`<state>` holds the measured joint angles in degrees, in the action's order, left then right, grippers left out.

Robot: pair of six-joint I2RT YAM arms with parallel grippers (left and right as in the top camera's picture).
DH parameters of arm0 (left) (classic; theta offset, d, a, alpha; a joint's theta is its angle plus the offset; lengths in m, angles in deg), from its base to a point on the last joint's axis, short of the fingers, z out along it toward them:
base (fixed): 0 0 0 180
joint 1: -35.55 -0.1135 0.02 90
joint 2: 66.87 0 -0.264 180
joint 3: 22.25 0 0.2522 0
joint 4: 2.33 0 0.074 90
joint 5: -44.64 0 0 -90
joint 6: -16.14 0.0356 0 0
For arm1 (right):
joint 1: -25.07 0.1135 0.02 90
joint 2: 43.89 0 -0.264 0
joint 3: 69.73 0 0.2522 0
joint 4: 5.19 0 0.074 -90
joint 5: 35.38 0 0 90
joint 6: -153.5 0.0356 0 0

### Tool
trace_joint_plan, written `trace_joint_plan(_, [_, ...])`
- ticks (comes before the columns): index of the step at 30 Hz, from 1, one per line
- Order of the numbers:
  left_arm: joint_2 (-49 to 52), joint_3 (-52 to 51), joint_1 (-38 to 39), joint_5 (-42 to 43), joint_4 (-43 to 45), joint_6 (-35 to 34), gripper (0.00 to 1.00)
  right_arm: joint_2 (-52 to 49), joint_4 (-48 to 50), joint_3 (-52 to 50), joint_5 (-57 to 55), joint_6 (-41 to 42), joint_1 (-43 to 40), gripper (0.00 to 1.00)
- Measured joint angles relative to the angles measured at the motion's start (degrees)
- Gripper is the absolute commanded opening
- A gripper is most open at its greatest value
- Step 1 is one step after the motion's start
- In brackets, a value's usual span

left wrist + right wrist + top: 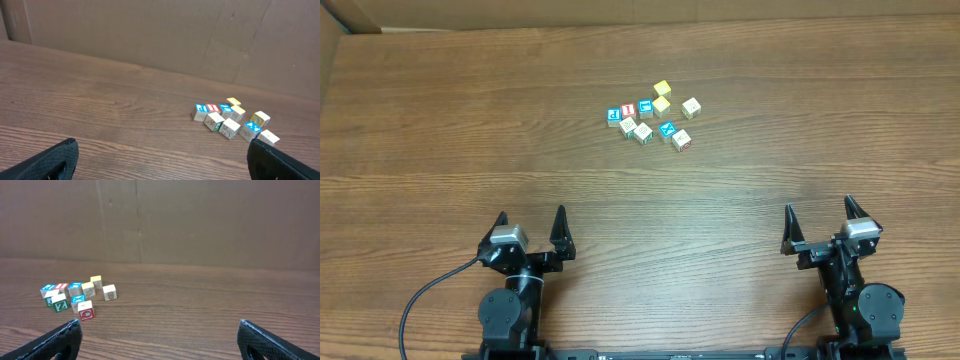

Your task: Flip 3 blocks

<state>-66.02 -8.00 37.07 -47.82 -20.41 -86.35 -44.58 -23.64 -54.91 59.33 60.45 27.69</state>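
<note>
Waiting at the near edge of the tabletop (440, 120), the left end effector (530, 213) and right end effector (818, 205) both stand spread and empty, probably parked before any reach. Well beyond them sits the blue X block (667, 129). Just beside it lie the red-marked cream block (681, 140) and the green-marked cream block (643, 132). Readable letters: a white X, and a P on the blue P block (613, 115) farther along.

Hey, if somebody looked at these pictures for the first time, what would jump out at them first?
A little cluster of alphabet blocks at the far middle of the wooden table, with blue, red and yellow faces bright among the cream ones. Then the left arm and right arm at the near edge, jaws wide open and well short of the blocks.
</note>
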Motion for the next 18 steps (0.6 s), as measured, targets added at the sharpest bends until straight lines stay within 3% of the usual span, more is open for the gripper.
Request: trace_joint_plan(18, [0.2,0.0,0.0,0.0,0.0,0.0,1.0,-2.2,0.0,0.0,0.0,0.0,0.0,1.0])
